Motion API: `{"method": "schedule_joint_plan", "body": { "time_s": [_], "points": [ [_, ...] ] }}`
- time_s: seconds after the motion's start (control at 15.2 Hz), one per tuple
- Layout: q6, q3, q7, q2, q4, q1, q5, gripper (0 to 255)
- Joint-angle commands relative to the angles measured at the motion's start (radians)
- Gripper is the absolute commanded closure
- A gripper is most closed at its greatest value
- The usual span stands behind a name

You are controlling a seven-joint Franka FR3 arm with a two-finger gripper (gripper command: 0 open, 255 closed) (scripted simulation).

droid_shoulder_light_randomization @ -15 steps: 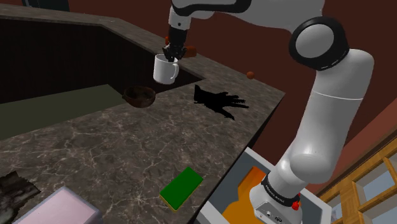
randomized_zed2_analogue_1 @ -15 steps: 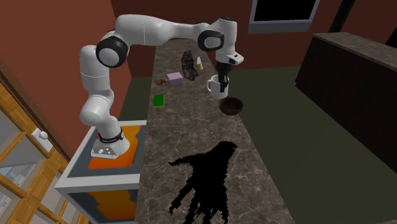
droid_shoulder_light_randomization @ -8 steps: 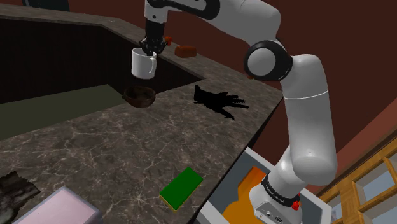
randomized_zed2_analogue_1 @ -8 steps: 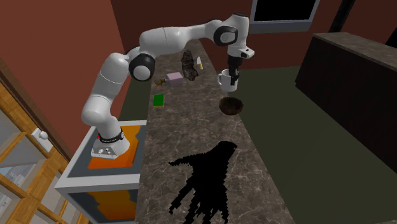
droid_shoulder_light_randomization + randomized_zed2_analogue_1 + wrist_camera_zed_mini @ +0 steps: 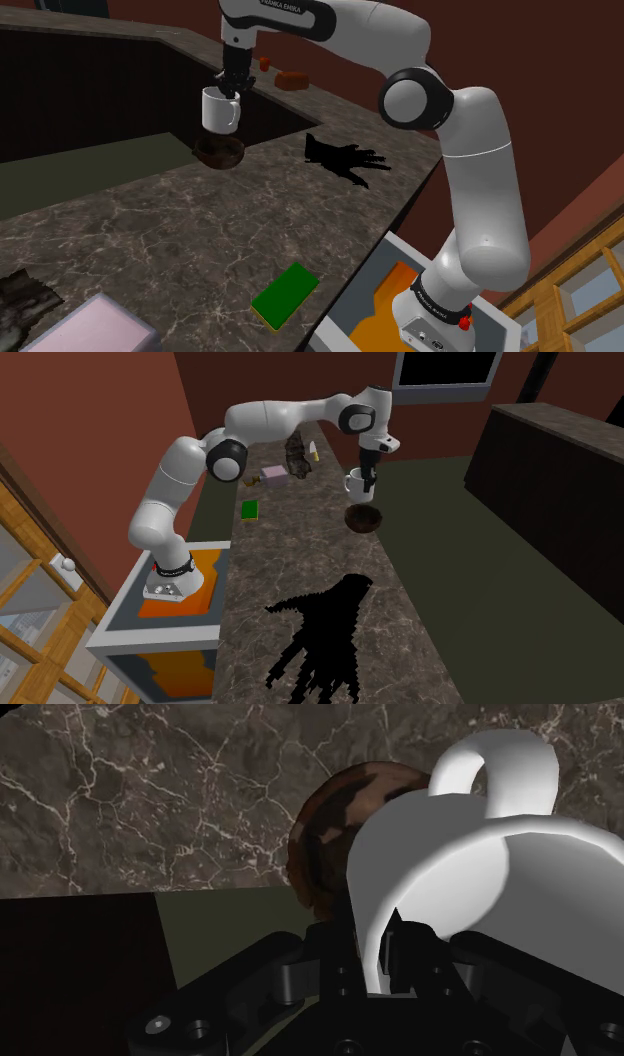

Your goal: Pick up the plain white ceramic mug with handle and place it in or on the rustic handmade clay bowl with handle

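Note:
A plain white mug (image 5: pixel 220 110) hangs upright just above the dark brown bowl (image 5: pixel 219 152), which sits at the counter's edge. My black gripper (image 5: pixel 232 88) is shut on the mug's rim from above. In the second exterior view the mug (image 5: pixel 355 482) hovers over the bowl (image 5: pixel 364 518), with the gripper (image 5: pixel 366 474) clasping it. The wrist view shows the mug (image 5: pixel 470 874) large, its handle pointing away from the gripper (image 5: pixel 390 949), which pinches its rim; the mottled brown bowl (image 5: pixel 335 819) lies beyond, partly hidden by the mug.
A green flat block (image 5: pixel 285 293) lies near the counter's front edge, and a pink box (image 5: pixel 90 325) sits at the lower left. A black hand-shaped patch (image 5: pixel 345 160) marks the counter. Small red-brown items (image 5: pixel 292 80) rest farther back. Beyond the counter edge drops an olive floor (image 5: pixel 80 165).
The arm carried the mug toward the shoulder view's left, from beside the bowl to directly over it, then lowered it slightly toward the bowl.

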Motion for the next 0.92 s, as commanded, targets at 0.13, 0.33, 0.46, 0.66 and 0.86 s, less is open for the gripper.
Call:
{"method": "schedule_joint_plan", "body": {
  "time_s": [0.13, 0.33, 0.46, 0.66, 0.86],
  "points": [
    [0.073, 0.001, 0.002, -0.026, -0.098, -0.003, 0.001, 255],
    [0.119, 0.001, 0.003, -0.034, -0.152, -0.005, 0.001, 255],
    [0.148, 0.001, 0.004, -0.037, -0.184, -0.006, 0.001, 255],
    [0.159, 0.001, 0.004, -0.038, -0.196, -0.007, 0.001, 255],
    [0.159, 0.001, 0.004, -0.038, -0.196, -0.007, 0.001, 255]
  ]
}}
